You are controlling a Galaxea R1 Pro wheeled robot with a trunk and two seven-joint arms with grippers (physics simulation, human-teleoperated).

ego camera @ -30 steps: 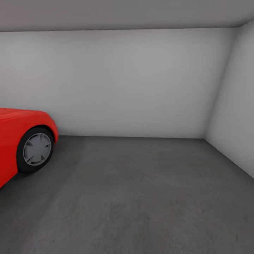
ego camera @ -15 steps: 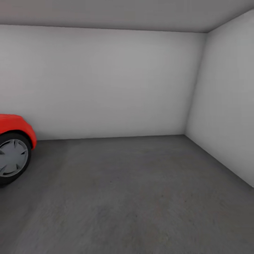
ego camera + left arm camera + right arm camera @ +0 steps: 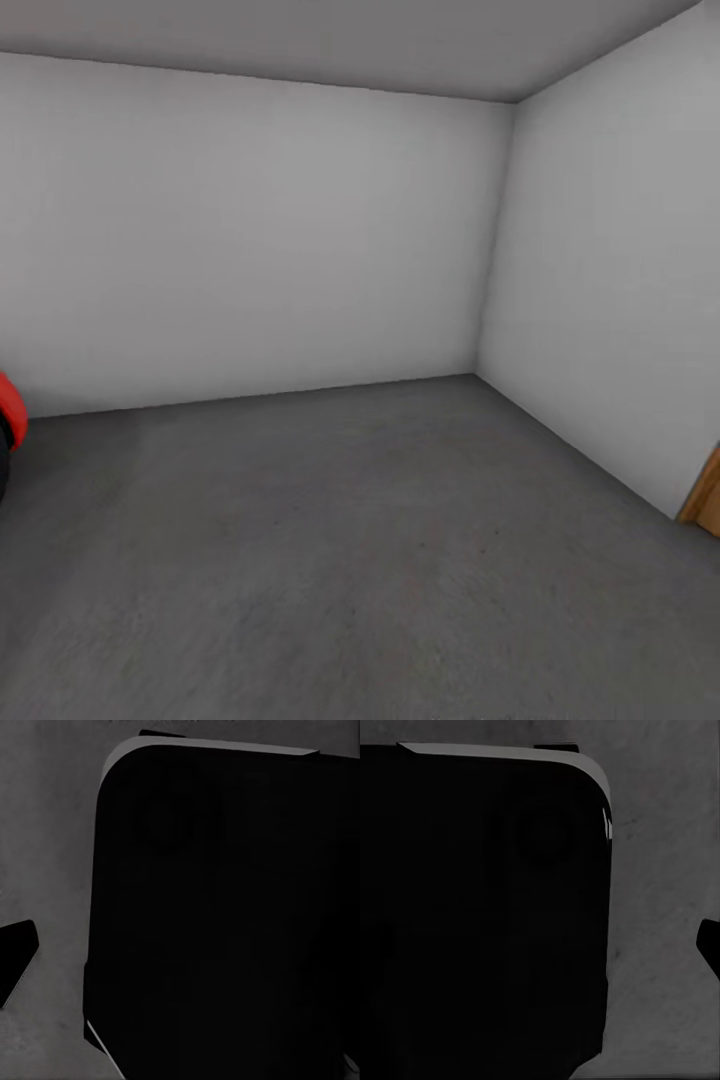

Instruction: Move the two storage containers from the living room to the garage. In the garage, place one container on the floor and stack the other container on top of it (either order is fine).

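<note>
Garage floor [image 3: 350,540], red car [image 3: 8,420] beside

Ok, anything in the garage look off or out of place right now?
Nothing stands out. The concrete floor looks bare and unmarked, the grey walls are plain, and only a sliver of the red car sits at the left edge. A wood-coloured edge shows low on the right wall, possibly a door frame.

- The garage had plain pale grey walls [image 3: 250,240] meeting at a corner.
- The floor [image 3: 350,540] was dark grey, mottled concrete.
</note>
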